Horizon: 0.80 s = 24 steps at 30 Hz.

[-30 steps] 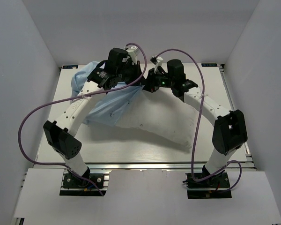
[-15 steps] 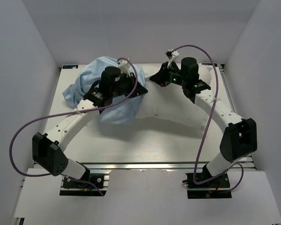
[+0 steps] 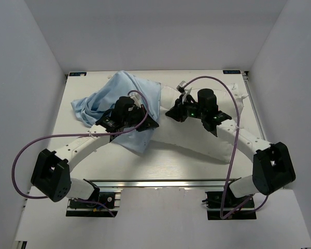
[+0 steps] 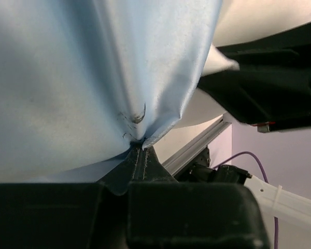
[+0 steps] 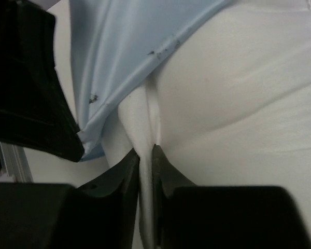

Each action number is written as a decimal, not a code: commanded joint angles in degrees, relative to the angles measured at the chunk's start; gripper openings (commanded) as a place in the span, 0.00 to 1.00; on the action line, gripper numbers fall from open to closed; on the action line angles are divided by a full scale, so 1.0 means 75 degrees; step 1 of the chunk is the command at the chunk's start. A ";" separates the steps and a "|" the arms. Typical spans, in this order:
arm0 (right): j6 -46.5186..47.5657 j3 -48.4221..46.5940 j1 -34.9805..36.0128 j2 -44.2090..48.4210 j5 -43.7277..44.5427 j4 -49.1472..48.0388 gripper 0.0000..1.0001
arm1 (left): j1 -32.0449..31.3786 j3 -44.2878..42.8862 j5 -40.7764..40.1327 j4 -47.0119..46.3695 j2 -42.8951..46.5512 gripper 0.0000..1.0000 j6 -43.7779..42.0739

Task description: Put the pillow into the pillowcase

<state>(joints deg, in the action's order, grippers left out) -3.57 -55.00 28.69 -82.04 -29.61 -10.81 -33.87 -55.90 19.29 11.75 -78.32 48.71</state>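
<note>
The white pillow point(image 3: 207, 140) lies across the right half of the table, and its left end lies under the light-blue pillowcase point(image 3: 116, 96). The pillowcase is bunched at the left and back. My left gripper point(image 3: 147, 123) is shut on the pillowcase's edge; the left wrist view shows the blue cloth point(image 4: 93, 78) pinched at my jaw tips point(image 4: 137, 148). My right gripper point(image 3: 172, 114) is opening around a fold of the pillow; the right wrist view shows white fabric point(image 5: 233, 88) between my fingers point(image 5: 145, 155), with the blue cloth point(image 5: 124, 46) over it.
The white table point(image 3: 57, 140) has a metal rail along its near edge point(image 3: 160, 183). White walls close in the left, back and right. Purple cables point(image 3: 36, 150) loop from both arms over the table.
Both grippers have come toward the near side. The pillowcase has spread out at the back left, and the pillow has shifted right and toward me.
</note>
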 commanded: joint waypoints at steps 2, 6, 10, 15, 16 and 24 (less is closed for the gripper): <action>0.1070 0.0127 0.0171 0.0694 -0.1594 0.0784 0.35 | -0.0055 0.0024 0.0405 0.0132 0.0177 0.00 0.0092; 0.1835 -0.0551 0.0124 0.1761 -0.1714 0.1404 0.61 | -0.0055 0.0222 0.0264 0.0484 0.0353 0.00 0.0021; 0.2186 -0.1477 0.0124 0.1905 -0.0567 0.1873 0.89 | -0.0043 0.0574 0.0358 0.0297 0.0482 0.00 0.0091; 0.3332 -0.2614 -0.0321 0.0502 0.0034 0.2927 0.89 | -0.0043 0.0750 0.0393 0.0355 0.0704 0.00 0.0056; 0.3579 -0.2743 -0.0379 0.0300 0.0057 0.3335 0.89 | -0.0043 0.0762 0.0393 0.0402 0.0786 0.00 0.0022; 0.5866 -0.3890 -0.0755 -0.1199 0.0009 0.5295 0.89 | -0.0031 0.1101 0.0440 0.0449 0.1197 0.00 0.0033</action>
<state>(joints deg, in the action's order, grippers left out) 31.42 -78.41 23.59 -89.67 -30.00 19.46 -33.87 -49.36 20.18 12.16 -71.77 49.17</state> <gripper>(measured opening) 0.895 0.022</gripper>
